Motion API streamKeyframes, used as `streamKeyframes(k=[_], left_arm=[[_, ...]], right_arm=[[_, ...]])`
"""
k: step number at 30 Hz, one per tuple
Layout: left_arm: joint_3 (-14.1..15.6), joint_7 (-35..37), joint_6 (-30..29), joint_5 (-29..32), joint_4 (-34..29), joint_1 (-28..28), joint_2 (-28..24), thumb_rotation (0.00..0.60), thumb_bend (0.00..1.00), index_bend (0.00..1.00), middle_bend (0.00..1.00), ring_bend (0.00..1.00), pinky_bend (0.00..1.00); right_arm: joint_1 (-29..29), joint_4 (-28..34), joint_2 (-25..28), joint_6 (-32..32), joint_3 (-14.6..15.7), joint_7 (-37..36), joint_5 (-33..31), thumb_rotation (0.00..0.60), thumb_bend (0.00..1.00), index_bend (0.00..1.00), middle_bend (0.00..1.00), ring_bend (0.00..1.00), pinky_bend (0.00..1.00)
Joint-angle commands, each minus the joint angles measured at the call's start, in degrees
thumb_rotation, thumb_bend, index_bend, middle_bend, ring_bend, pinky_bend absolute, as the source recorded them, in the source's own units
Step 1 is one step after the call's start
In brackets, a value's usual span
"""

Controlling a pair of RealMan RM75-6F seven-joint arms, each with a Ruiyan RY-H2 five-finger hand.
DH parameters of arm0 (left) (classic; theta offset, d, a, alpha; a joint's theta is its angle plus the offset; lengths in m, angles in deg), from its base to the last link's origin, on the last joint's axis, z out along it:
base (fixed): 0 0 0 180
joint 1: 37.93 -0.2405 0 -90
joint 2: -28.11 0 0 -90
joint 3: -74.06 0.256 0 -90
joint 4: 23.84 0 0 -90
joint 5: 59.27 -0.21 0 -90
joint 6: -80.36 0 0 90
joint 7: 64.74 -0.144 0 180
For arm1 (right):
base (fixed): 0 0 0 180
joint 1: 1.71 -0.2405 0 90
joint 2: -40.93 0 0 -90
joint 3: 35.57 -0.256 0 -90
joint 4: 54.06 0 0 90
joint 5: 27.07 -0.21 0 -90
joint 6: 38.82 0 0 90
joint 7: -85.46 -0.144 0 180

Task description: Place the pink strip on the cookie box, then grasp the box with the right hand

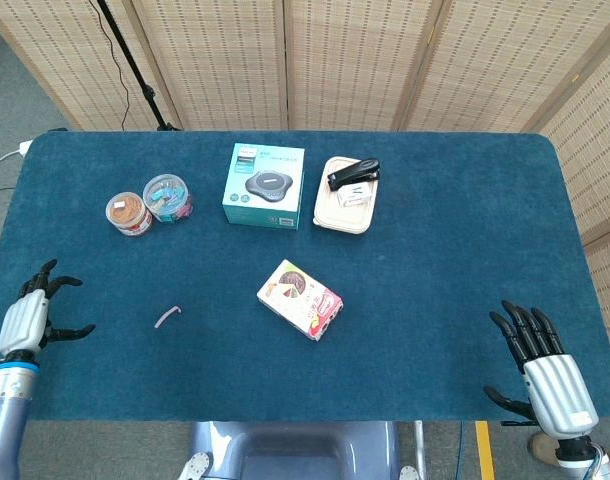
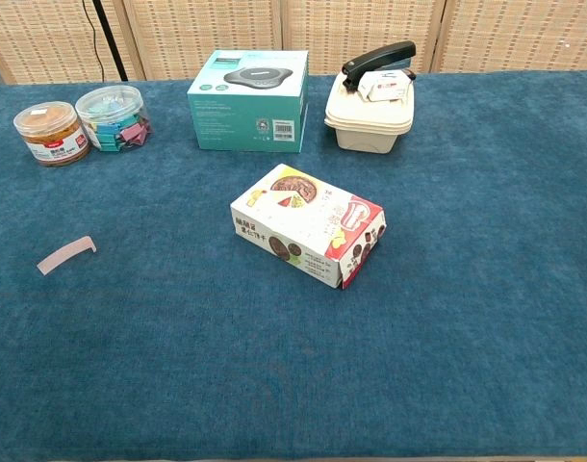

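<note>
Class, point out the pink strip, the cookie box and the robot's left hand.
pink strip (image 2: 66,255): chest view, middle of the strip.
cookie box (image 2: 308,223): chest view, printed top face.
left hand (image 1: 27,318): head view, back of the hand.
</note>
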State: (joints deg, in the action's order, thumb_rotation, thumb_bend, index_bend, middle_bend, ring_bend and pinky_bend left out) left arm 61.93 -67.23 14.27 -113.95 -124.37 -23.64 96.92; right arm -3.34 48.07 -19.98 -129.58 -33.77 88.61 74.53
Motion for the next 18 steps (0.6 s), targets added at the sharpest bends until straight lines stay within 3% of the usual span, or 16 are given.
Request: streamKeyframes(k=[1,9,18], left_arm=[[-1.2,-5.2,1.8,4.8,-0.7,3.5,2.9,0.600,0.02,0.36,0.00,0.00,0.00],[-1.5,-14.8,-0.1,11.9,-2.4,8.1,7.3,0.600,0.04,0.45,0.00,0.00,0.00],[-2.9,-23.9,-4.6,23.1,-3.4,12.9,13.2,0.600,0.07,0.45,0.00,0.00,0.00]], right_arm=[[0.0,0.0,0.1,0.1,0.1,-0.2,0.1,0.600,0.00,0.00,0.00,0.00,0.00],[-0.1,0.1,0.6,0.1,0.2,-1.2,0.0,0.600,0.00,0.00,0.00,0.00,0.00],[-0.3,0.0,1.3,0.1,0.2,-2.8,-0.1,0.600,0.00,0.00,0.00,0.00,0.00]])
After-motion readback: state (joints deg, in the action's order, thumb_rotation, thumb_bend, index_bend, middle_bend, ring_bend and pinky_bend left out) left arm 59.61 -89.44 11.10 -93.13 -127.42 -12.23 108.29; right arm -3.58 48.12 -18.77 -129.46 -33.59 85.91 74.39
